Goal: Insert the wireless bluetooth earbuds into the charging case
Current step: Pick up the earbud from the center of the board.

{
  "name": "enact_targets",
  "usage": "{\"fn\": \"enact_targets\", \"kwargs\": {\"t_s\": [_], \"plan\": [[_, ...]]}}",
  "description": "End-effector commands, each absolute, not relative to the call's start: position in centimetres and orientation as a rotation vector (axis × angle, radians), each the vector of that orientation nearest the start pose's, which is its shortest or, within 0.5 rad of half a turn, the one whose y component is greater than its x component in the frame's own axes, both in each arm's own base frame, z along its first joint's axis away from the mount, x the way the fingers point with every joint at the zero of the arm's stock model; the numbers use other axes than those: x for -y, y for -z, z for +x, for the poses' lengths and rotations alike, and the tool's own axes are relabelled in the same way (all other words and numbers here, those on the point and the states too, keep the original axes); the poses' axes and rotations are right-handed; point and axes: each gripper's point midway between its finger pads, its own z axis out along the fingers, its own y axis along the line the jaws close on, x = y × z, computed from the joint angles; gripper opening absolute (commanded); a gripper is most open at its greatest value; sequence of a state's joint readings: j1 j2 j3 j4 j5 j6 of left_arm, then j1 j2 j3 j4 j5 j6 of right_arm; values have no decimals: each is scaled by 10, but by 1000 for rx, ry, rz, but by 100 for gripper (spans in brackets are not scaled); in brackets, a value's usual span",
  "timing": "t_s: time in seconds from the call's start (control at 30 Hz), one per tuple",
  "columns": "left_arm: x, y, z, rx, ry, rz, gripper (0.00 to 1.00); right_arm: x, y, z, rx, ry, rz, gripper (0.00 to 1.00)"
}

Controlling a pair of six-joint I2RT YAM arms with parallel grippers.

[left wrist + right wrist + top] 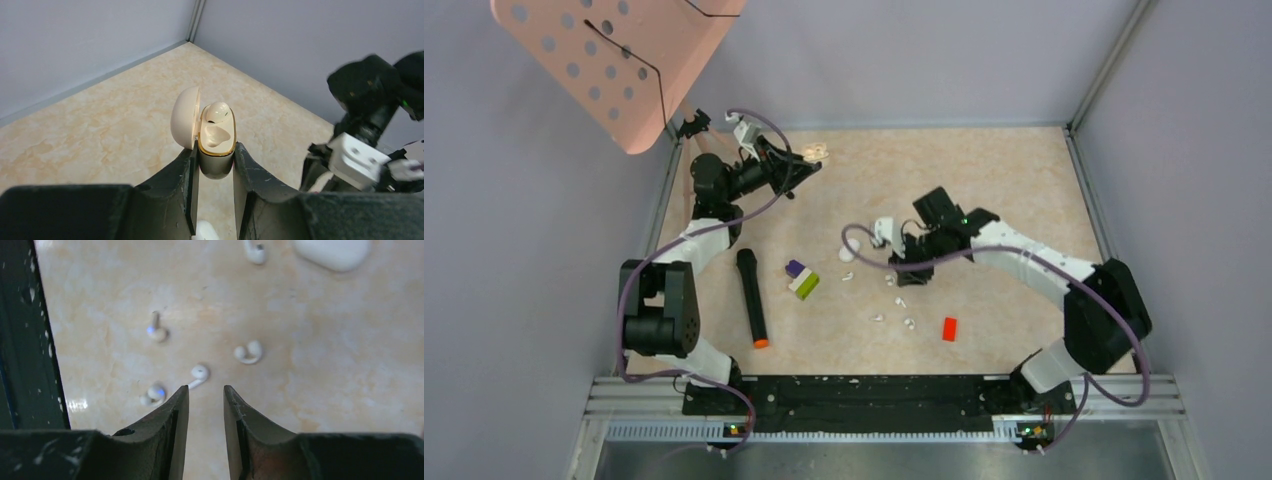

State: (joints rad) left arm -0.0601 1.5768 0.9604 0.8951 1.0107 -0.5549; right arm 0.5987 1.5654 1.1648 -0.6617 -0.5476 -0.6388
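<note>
Earbuds (198, 374) lie loose on the desk (1004, 180) just ahead of the right hand (206, 392), whose two fingers stand a narrow gap apart with nothing between them. One stemmed piece lies right off the left fingertip, another sits beside it lower left, and a curled one (248, 352) rests a little further out to the right. A fourth (157, 332) lies beyond those on the left. At the far edge of the wrist view are one more bud (255, 252) and a closed white pebble-shaped case (332, 252). From above, this hand hangs over the middle of the desk, with a red brick (949, 328) nearer the arm bases. A purple, white and green block (802, 280) and a black microphone (752, 298) with an orange tip lie to its left. The left hand (216, 160) is clamped on the charging case (216, 142), holding it upright above the far left part of the desk, well apart from the loose pieces. Its lid (184, 117) is swung open, and a roundish earbud (216, 112) appears to sit in the upper well.
</note>
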Motion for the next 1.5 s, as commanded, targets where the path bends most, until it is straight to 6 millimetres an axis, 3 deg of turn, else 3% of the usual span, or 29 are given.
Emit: {"fn": "enact_targets", "kwargs": {"t_s": [0.0, 0.2, 0.5, 0.67, 1.03, 1.47], "plan": [[178, -308, 390, -1376, 1110, 571, 0, -285, -126, 227, -1338, -597, -1898, 31], [171, -306, 387, -1397, 1094, 564, 0, -302, -109, 206, -1133, -769, -2065, 34], [164, -306, 388, -1408, 1053, 534, 0, -306, -80, 202, -938, -856, -2288, 37], [164, -308, 385, -1402, 1050, 537, 0, -296, -68, 190, -748, -885, -2432, 37], [164, -306, 383, -1407, 1049, 536, 0, -305, -60, 176, -722, -967, -2454, 36], [163, -304, 382, -1415, 1043, 529, 0, -312, -43, 181, -684, -961, -2487, 36]]}}
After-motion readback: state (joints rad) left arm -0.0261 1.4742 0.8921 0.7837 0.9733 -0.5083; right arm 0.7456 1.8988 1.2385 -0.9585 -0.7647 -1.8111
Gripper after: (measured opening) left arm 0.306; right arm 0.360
